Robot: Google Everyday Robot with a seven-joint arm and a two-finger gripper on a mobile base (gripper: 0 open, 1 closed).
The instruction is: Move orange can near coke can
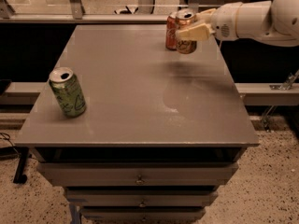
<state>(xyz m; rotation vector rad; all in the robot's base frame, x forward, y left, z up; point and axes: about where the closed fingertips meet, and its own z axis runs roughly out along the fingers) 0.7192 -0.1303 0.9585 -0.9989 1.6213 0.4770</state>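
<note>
Now the gripper, reaching in from the right, is clamped round the orange can at the far right of the table, just beside the coke can and perhaps touching it. Placing looks like the step in hand: next, lower the can until it stands, then release. A green can sits well apart, near left

We can read no lettering: marks on the coke can, the orange can and the green can are illegible. The gripper clasps the orange can over the far right of the counter.
</note>
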